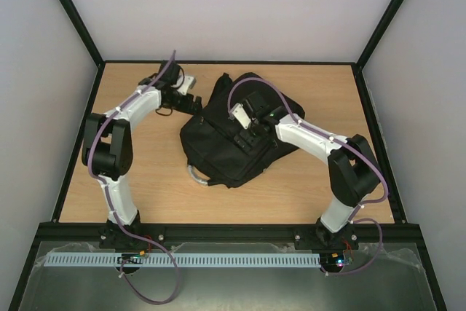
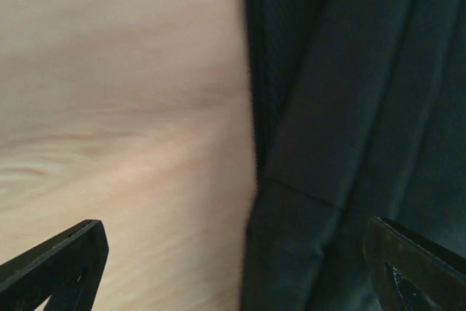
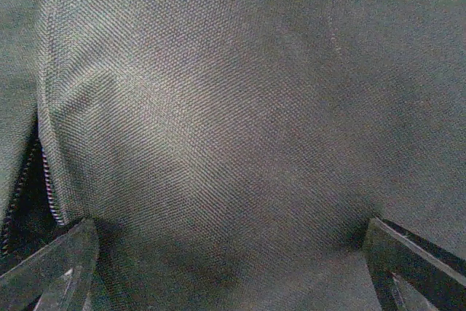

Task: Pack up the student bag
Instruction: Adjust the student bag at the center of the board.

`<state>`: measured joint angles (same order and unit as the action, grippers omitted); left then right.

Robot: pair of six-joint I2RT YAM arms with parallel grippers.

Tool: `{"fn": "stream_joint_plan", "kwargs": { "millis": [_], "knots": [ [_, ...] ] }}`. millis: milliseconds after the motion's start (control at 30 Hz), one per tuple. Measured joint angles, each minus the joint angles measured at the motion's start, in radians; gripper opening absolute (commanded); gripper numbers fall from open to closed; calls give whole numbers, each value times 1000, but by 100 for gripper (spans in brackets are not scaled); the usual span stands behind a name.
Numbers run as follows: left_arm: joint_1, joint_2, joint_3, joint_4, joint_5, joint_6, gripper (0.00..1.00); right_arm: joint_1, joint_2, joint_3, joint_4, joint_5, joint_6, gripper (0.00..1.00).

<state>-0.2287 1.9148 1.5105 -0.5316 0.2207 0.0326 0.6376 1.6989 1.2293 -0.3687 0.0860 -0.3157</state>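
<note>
"Student bag [image 1: 215,147] – where, which way?"
"Mid-table, lying flat. Long axis diagonal: grey-white loop handle [image 1: 195,174] end points near-left, other end far-right."
"Pincers?"
"R gripper [image 3: 231,238] down on bag's black fabric, fingers apart; zip [image 3: 47,180] at its left. L gripper [image 2: 233,242] further back at bag's far-left edge, straddling fabric and bare wood, fingers apart too."
"Surface, room?"
"Both arms [image 1: 124,118] bolted at near edge. Light wood tabletop [image 1: 145,194], black frame [image 1: 240,229] round it, plain pale walls [image 1: 233,5] behind and at both sides."
</note>
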Motion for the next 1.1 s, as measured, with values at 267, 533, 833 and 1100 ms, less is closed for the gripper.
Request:
{"fn": "stream_joint_plan", "kwargs": {
  "millis": [267,533,833,1100],
  "knots": [
    [-16,-19,-65,7,115,2,84,18,-6,-26,32,47,0,99],
    [19,-21,-138,-6,335,34,62,13,-16,-45,58,50,-14,100],
    [14,-55,-261,-15,499,122,42,-76,-8,-32,42,56,-51,100],
    [-85,-70,-282,-85,489,242,38,-107,82,80,-10,103,-67,100]
  ]
}}
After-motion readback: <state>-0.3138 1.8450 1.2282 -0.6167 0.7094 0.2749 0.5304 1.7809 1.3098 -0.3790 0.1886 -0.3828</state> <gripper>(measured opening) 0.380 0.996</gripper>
